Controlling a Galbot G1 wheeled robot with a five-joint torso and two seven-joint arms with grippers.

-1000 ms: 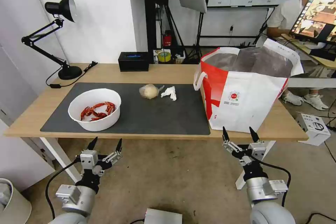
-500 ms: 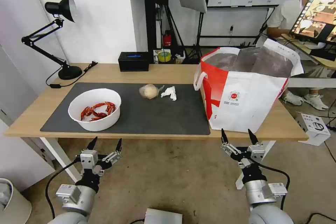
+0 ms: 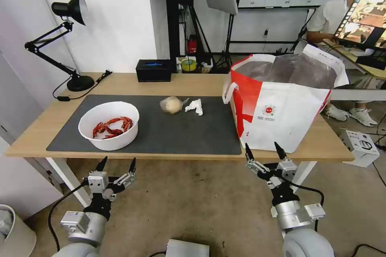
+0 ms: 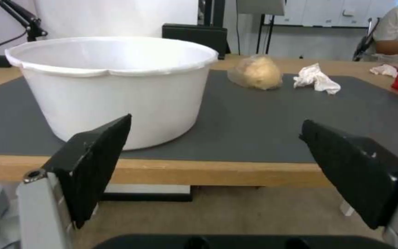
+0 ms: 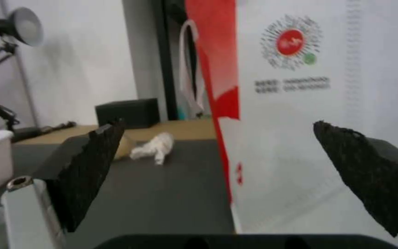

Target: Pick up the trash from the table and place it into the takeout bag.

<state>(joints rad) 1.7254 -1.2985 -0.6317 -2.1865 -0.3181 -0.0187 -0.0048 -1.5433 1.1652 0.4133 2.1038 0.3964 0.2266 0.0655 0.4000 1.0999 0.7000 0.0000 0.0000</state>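
On the wooden table [image 3: 120, 82], a white bowl [image 3: 108, 125] of red crayfish shells sits at the left of the dark mat [image 3: 169, 132]. A pale plastic-wrapped lump [image 3: 171, 105] and a crumpled white tissue [image 3: 194, 106] lie mid-mat. The white-and-red takeout bag [image 3: 281, 104] stands open at the table's right end. My left gripper [image 3: 116, 163] is open in front of the table's front edge, facing the bowl [image 4: 111, 86]. My right gripper [image 3: 262, 151] is open just in front of the bag [image 5: 300, 103], at the table's edge.
A black tissue box [image 3: 153, 70] and a black desk lamp [image 3: 68, 40] stand along the table's back. A small white device [image 3: 360, 146] sits on the floor at the right. A second tissue scrap [image 4: 384, 70] lies near the bag.
Both grippers have shifted a little to the left. The right one has also risen toward the table's front edge. Nothing on the table has moved.
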